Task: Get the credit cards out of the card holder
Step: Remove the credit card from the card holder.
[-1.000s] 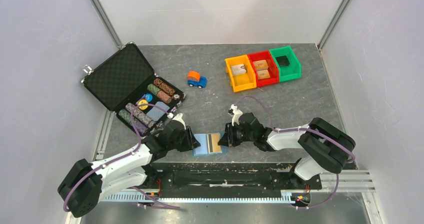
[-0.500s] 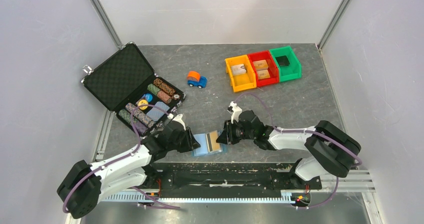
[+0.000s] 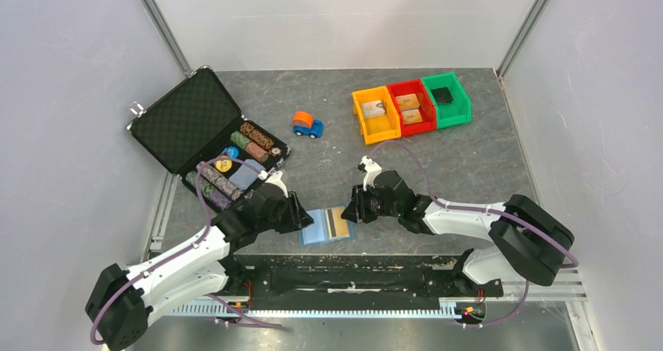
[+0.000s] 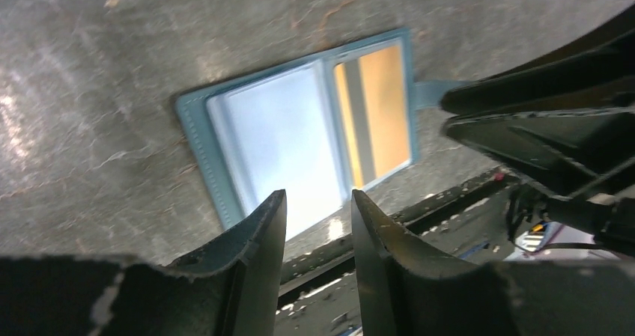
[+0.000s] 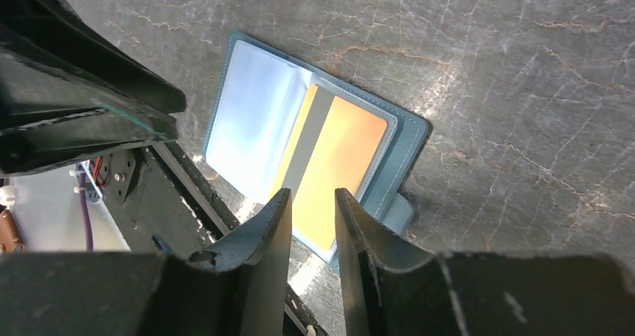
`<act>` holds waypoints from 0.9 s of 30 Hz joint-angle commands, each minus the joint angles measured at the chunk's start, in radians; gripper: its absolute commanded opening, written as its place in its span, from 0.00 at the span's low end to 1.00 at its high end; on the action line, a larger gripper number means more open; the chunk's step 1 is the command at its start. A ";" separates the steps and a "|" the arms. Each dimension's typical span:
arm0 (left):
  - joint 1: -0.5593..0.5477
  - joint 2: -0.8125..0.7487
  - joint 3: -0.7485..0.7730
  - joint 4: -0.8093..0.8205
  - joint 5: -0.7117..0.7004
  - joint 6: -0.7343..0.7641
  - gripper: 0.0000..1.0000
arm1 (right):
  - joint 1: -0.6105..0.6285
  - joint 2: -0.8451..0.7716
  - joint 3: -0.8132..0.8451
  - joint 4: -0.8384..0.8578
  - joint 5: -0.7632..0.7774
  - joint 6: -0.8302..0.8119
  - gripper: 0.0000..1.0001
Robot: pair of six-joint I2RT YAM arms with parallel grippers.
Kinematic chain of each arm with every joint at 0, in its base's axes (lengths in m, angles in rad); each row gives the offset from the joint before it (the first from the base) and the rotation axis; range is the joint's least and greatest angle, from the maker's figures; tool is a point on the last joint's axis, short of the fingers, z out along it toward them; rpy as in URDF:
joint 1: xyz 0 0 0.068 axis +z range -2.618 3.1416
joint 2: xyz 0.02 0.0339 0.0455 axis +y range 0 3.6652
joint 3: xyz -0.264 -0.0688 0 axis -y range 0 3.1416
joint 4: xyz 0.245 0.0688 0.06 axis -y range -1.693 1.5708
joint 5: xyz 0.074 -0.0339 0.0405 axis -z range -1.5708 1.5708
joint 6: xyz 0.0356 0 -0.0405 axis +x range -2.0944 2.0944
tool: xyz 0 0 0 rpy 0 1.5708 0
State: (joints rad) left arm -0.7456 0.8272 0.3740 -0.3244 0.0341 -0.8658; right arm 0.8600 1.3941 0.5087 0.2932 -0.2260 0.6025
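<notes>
Top view, holder: The card holder (image 3: 317, 230) is laid open and flat on the table (image 3: 469, 171), near its front edge. A tan credit card (image 3: 338, 223) is seen in its right half.
Top view, grippers: The left gripper (image 3: 301, 214) is held just beside the holder's left edge and the right gripper (image 3: 349, 210) just beside its right edge. This is probably so that one half can be pinned while the card is drawn from the other.
Top view, room: The black case (image 3: 188, 124), toy car (image 3: 307, 123) and bins (image 3: 410, 105) are set well apart behind. Bare table is left beyond the holder, while the front edge is close.
Left wrist, fingers: The fingers are parted with nothing between them, and are poised over the clear left pocket.
Left wrist, edges: The table edge is seen just past the holder, so little room is left on that side.
Right wrist, fingers: A narrow gap is kept and nothing is gripped. The fingers are aimed at the card's near edge.
Right wrist, card: The card is fully tucked in its pocket, with its grey stripe beside the fold. The closing tab (image 5: 397, 212) juts out at the outer edge. Extraction is judged not yet begun.
</notes>
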 commanded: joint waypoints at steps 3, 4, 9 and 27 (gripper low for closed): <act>0.000 0.024 0.022 0.170 0.074 -0.024 0.45 | 0.004 0.045 0.057 0.012 0.027 -0.027 0.30; 0.000 0.037 0.014 0.201 0.081 -0.032 0.45 | 0.004 0.056 0.059 0.018 0.025 -0.028 0.29; 0.000 0.111 -0.039 0.363 0.110 -0.057 0.44 | 0.005 0.096 0.054 0.036 0.015 -0.023 0.29; -0.007 0.223 -0.149 0.635 0.137 -0.098 0.41 | 0.002 0.119 0.007 0.089 -0.001 0.005 0.25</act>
State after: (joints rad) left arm -0.7475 1.0233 0.2264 0.2127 0.1577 -0.9348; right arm 0.8600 1.5230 0.5087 0.3649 -0.2470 0.6128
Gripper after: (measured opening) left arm 0.417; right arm 0.249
